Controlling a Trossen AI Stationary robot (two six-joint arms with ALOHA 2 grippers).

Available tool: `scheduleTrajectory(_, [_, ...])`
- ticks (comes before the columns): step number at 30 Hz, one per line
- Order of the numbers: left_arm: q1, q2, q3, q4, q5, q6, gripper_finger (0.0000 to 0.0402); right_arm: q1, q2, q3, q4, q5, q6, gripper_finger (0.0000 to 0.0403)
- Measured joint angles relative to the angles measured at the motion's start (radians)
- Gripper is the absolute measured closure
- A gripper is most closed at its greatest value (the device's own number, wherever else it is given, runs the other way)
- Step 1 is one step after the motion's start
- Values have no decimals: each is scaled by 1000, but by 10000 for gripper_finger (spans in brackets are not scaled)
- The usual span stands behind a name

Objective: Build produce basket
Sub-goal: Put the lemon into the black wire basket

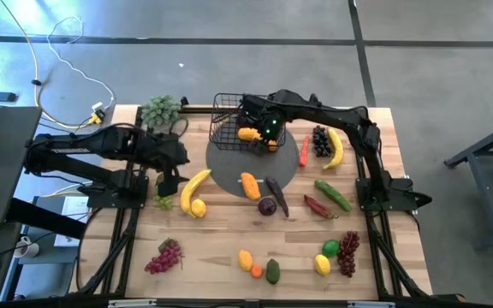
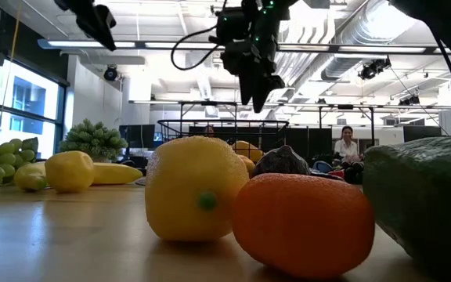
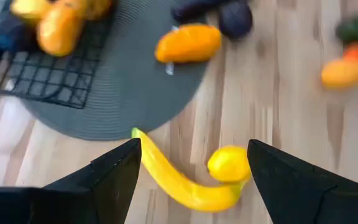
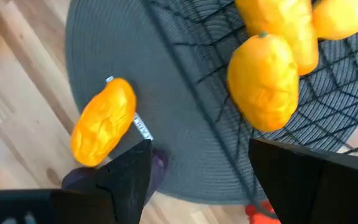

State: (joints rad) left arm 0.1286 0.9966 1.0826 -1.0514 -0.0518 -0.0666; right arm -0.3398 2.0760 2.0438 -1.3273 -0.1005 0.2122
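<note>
Nearest us on the wooden table (image 1: 229, 282) lie a yellow lemon (image 2: 196, 188) and an orange mango (image 2: 304, 223). Farther in, our left gripper (image 3: 191, 163) hangs partly open and empty above a curved yellow banana (image 3: 179, 183). Beyond, on the dark grey round mat (image 1: 255, 162), the black wire-mesh basket (image 1: 229, 120) holds orange mangoes (image 4: 263, 81); our right gripper (image 4: 197, 168) hovers open and empty above its edge.

Centre: dark grey round mat (image 1: 229, 167) on the wooden table (image 1: 212, 248).
Mat, 11 o'clock: black wire-mesh basket (image 1: 227, 120), orange mangoes (image 1: 248, 134) inside.
Mat, 5 o'clock edge: another orange mango (image 1: 250, 185); purple eggplant (image 1: 277, 195) just beside.
Mat, 8 o'clock: yellow banana (image 1: 193, 188), yellow lemon (image 1: 198, 208) touching.
Mat, 3 o'clock: red chili (image 1: 304, 152).
Table, 11 o'clock corner: grey-green leafy bunch (image 1: 160, 111).
</note>
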Motion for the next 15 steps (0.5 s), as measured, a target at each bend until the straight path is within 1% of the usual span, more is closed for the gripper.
scheduleTrajectory(7, [-79, 0, -95, 17, 21, 102, 119, 59, -52, -1, -14, 66, 83, 153])
scheduleTrajectory(15, [-129, 36, -167, 76, 20, 149, 119, 108, -84, -1, -32, 71, 171, 153])
